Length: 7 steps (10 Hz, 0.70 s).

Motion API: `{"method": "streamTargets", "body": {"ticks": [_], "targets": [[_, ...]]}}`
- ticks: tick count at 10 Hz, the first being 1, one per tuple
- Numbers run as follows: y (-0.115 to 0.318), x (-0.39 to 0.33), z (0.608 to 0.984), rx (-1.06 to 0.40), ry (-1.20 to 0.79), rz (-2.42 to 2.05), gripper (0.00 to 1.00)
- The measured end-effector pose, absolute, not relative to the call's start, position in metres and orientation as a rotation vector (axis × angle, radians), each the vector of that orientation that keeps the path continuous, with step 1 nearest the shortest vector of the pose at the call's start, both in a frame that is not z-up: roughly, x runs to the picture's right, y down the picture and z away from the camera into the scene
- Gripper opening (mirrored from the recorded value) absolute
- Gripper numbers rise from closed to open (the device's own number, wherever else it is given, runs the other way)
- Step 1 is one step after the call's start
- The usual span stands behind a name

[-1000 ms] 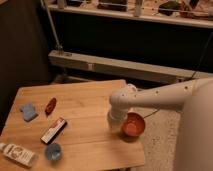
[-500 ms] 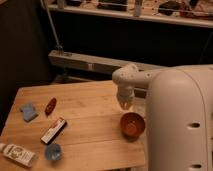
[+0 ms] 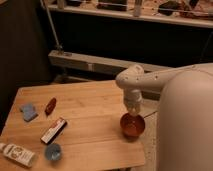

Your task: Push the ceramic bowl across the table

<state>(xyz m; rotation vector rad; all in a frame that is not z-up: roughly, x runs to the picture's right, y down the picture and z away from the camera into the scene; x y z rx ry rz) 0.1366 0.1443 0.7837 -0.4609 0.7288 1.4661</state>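
Observation:
The ceramic bowl (image 3: pixel 133 125) is a glossy reddish-brown round dish sitting at the right edge of the light wooden table (image 3: pixel 95 110). My white arm reaches in from the right, and the gripper (image 3: pixel 133 106) hangs straight above the bowl's far rim, close to it or touching it. The arm's wrist sits above the gripper's lower end.
On the left half of the table lie a blue pad (image 3: pixel 28 112), a small red elongated object (image 3: pixel 50 105), a dark rectangular box (image 3: pixel 54 130), a small blue cup (image 3: pixel 53 151) and a white bottle on its side (image 3: pixel 17 154). Dark shelving stands behind.
The arm has shifted between frames, and the gripper now sits higher, right over the bowl's rim. The bowl stays near the table's right edge.

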Motion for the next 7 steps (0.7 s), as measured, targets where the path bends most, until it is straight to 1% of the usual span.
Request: {"method": "streamTargets", "body": {"ticks": [3, 7], "targets": [[0.152, 0.096, 0.786, -0.525, 0.638, 1.448, 0.00], [0.168, 0.047, 0.777, -0.593, 0.567, 1.346, 0.00]]}}
